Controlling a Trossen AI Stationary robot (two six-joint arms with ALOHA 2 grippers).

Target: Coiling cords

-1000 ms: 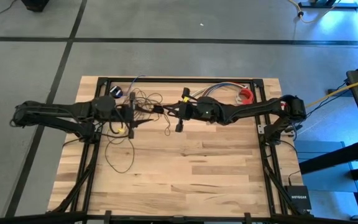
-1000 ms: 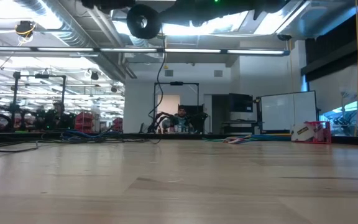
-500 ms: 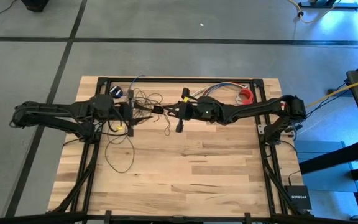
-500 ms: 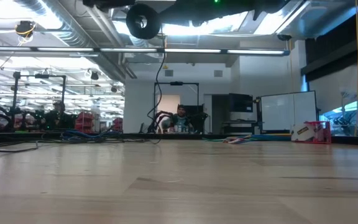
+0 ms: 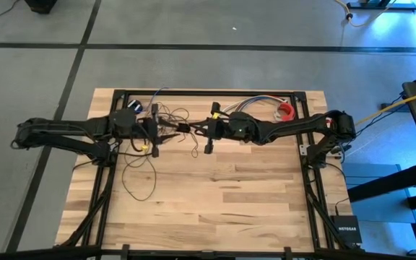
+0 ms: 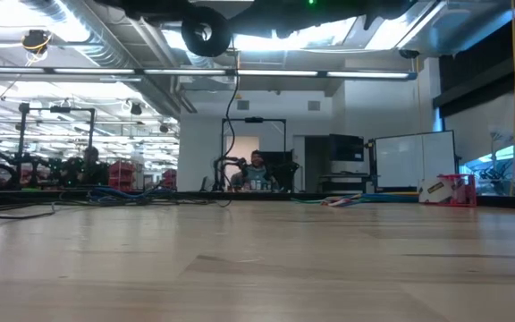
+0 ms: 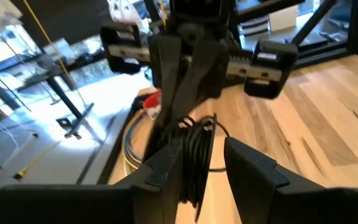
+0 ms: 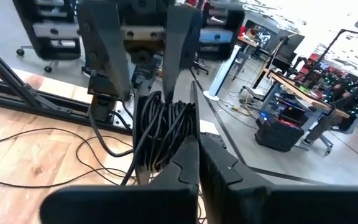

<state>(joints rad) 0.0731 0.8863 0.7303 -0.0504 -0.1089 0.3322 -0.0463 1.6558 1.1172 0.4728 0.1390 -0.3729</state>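
Note:
The cords are a thin dark wire. Part of it is wound into a tight coil (image 7: 194,155) held above the table's far middle (image 5: 172,128). The rest trails in loose loops (image 5: 139,177) on the wood below, and one strand (image 6: 231,134) hangs down to the table. My left gripper (image 5: 159,132) reaches in from the left, its fingers on either side of the coil (image 8: 163,127). My right gripper (image 5: 188,128) comes level from the right, shut, its tips at the coil's end. My left gripper has the coil's middle (image 7: 191,168) between its two fingers, coming level from the table's left. The bundle lies against one finger (image 7: 166,165); a sliver of wood shows before the other. The coil is clear of the table, slack strands hanging below. My right gripper is shut, and its fingertips (image 7: 188,106) meet the coil's upper end (image 7: 197,122) from the table's right. In its wrist view the bundle (image 8: 160,143) runs along the outer side of one finger (image 8: 185,162). I cannot tell whether a strand is pinched between the fingers.
A bundle of multicoloured wires (image 5: 248,105) and a red roll (image 5: 286,110) lie near the far right edge. A small dark object (image 5: 136,108) sits by the far edge. A yellow cable (image 5: 388,108) runs off to the right. Bare wood (image 5: 222,209) covers the near half.

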